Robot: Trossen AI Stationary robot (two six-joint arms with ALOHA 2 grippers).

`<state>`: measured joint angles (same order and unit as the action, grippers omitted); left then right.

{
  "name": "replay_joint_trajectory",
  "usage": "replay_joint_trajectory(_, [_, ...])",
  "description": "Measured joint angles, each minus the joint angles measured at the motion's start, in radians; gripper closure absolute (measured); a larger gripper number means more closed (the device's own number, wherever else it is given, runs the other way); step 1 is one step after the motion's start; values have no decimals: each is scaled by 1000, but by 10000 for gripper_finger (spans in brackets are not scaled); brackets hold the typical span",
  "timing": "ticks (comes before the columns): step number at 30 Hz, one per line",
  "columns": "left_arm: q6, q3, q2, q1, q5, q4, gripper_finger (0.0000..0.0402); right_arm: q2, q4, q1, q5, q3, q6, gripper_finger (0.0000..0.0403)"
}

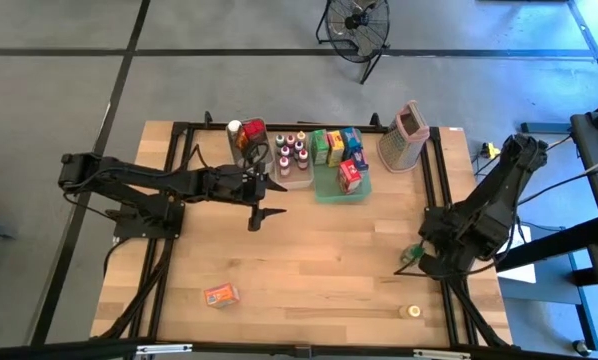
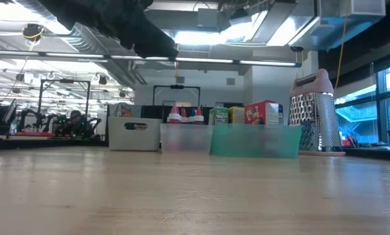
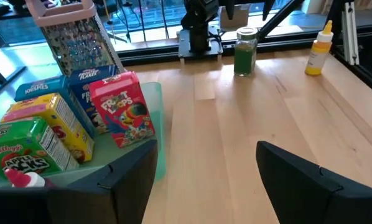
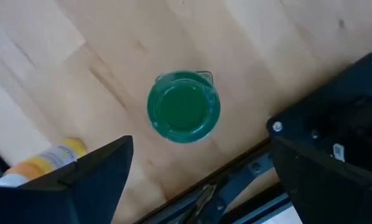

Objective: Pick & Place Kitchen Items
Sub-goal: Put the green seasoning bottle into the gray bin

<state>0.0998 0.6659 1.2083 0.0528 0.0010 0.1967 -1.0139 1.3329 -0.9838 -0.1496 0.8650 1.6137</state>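
A green-capped jar (image 4: 183,107) stands upright on the table near the right edge; it also shows in the high view (image 1: 410,256). My right gripper (image 4: 201,149) hangs above it, open, with one finger on either side and apart from it. My left gripper (image 3: 198,168) is open and empty over the table's middle (image 1: 264,203), just left of the green tray (image 3: 150,102). In the tray stand small cereal boxes, one of them red (image 3: 122,111). A yellow-capped bottle (image 1: 413,312) stands near the front right. An orange packet (image 1: 220,295) lies at the front left.
At the far edge stand a clear bin with red items (image 1: 251,138), a clear bin of spice bottles (image 1: 292,158), the green tray (image 1: 324,190) and a metal grater with a pink top (image 1: 404,135). Bare wood lies between the two arms.
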Motion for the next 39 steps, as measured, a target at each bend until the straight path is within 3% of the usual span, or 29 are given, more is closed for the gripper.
replay_joint_trajectory(16, [-50, 0, 0, -1, 0, -15, 135, -80, -70, 82, -4, -6, -136, 25])
replay_joint_trajectory(39, [-55, 0, 0, -20, 0, -21, 137, -80, -261, 165, 57, -184, -229, 41])
